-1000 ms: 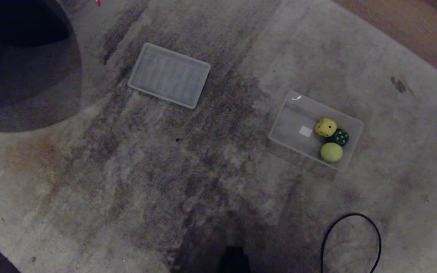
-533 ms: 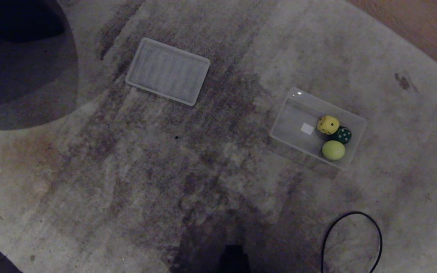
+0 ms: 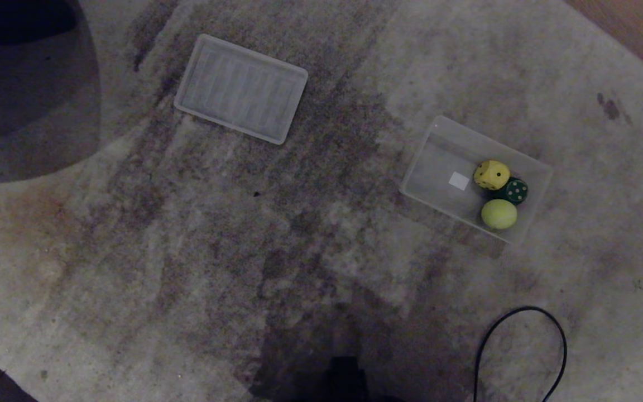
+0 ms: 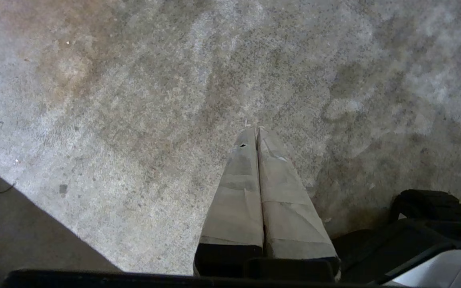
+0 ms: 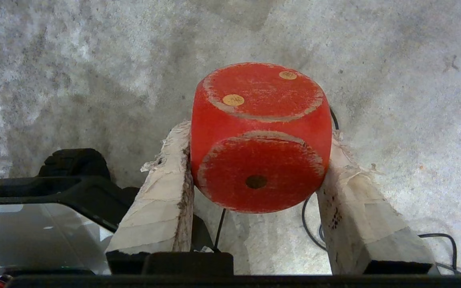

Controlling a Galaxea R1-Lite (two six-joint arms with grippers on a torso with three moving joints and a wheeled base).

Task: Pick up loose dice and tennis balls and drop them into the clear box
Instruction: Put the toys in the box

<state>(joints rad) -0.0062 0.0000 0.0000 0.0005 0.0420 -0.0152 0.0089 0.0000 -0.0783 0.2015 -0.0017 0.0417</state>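
Observation:
The clear box lies on the carpet at the right of the head view. Inside it sit a yellow die, a dark green die and a tennis ball, crowded at its right end. In the right wrist view my right gripper is shut on a red die, held off the carpet between the taped fingers. My left gripper is shut and empty above bare carpet. Neither arm shows in the head view.
A flat white ribbed panel lies on the carpet at upper left of the head view. A black cable loop curls at the lower right. A dark rounded shape fills the upper left corner. Wooden floor borders the carpet at top right.
The whole head view has shifted: the panel and the clear box sit higher in the picture than a second ago. That is camera motion; nothing on the carpet moved.

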